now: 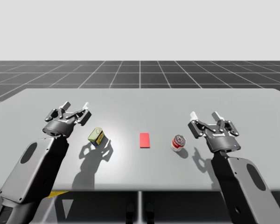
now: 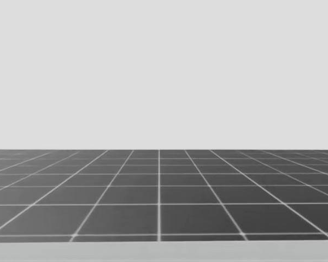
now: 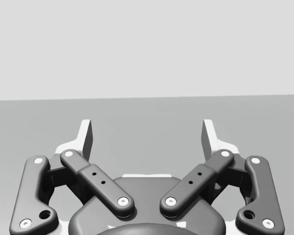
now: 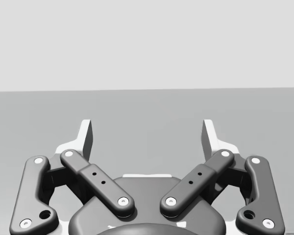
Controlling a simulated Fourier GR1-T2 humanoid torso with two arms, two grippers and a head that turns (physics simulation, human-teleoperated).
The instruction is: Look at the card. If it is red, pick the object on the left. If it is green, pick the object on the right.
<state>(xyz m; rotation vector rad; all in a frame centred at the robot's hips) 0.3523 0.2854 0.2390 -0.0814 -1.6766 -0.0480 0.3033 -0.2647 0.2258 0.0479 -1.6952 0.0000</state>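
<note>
A red card (image 1: 144, 140) lies flat at the middle of the grey table (image 1: 140, 100). To its left rests a small olive-green box-shaped can (image 1: 96, 136); to its right stands a red and white round can (image 1: 178, 143). My left gripper (image 1: 76, 107) hovers open, up and to the left of the olive can, not touching it. My right gripper (image 1: 205, 115) hangs open just right of the round can, apart from it. In the left wrist view my left gripper (image 3: 147, 134) has nothing between its fingers, and in the right wrist view my right gripper (image 4: 147, 134) is likewise bare.
The table's far half spreads behind the objects, and its front edge (image 1: 140, 190) runs well below them. A dark gridded floor (image 2: 158, 196) lies beyond the table in the head view.
</note>
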